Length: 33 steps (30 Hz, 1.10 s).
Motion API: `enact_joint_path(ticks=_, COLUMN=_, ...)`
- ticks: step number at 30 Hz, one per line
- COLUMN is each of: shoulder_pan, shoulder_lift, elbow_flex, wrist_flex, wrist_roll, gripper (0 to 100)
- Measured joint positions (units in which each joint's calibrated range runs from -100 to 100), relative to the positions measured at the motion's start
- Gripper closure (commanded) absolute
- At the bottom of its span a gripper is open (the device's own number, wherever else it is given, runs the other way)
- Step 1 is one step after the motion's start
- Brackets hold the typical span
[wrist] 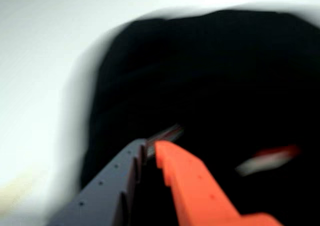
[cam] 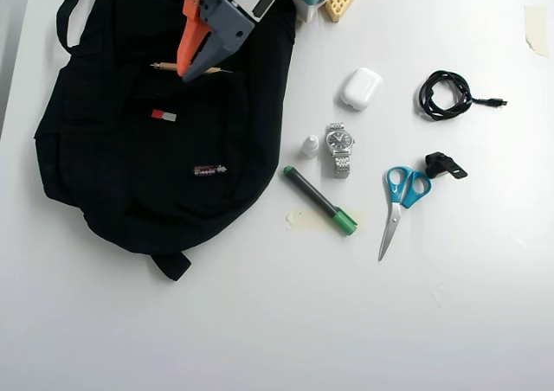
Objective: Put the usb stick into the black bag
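Overhead, the small red-and-white usb stick lies on the black fabric bag, just below the orange-and-grey gripper, whose 2 jaws are nearly pressed together and pinching nothing. Right of the bag on the white table sit a green-capped black marker, a silver metal wristwatch and blue-handled scissors.

The black bag looks like soft matt cloth. My tool is smooth plastic, orange and grey. The watch is shiny metal. The counter is smooth and white.
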Motion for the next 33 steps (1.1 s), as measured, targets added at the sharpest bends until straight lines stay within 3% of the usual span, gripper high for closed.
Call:
enact_joint_path(ticks=4, shoulder_pan=-28.3, shoulder_lift=-21.4, elbow_flex=14.8, wrist_flex=10.4, wrist_roll=-0.3, gripper=98)
enact_joint_path(ticks=6, shoulder_pan=-32.8, shoulder_lift=-30.9, elbow_flex=22.7, wrist_flex=10.7, wrist_roll=-0.3, gripper=98)
enact_joint_path(ticks=10, shoulder_pan=-31.9, shoulder_lift=-47.3, elbow_flex=31.8, wrist_flex=14.1, wrist_roll=-0.3, gripper=98)
enact_joint_path(ticks=21, shoulder_pan=-18.2, shoulder_lift=-49.0, elbow_flex=33.0, wrist_flex=51.8, wrist_roll=0.0, gripper=98)
enact_joint_path(ticks=33, shoulder_pan=-17.0, shoulder_lift=-49.0, elbow_flex=33.0, wrist_flex=54.2, wrist_roll=0.0, gripper=98)
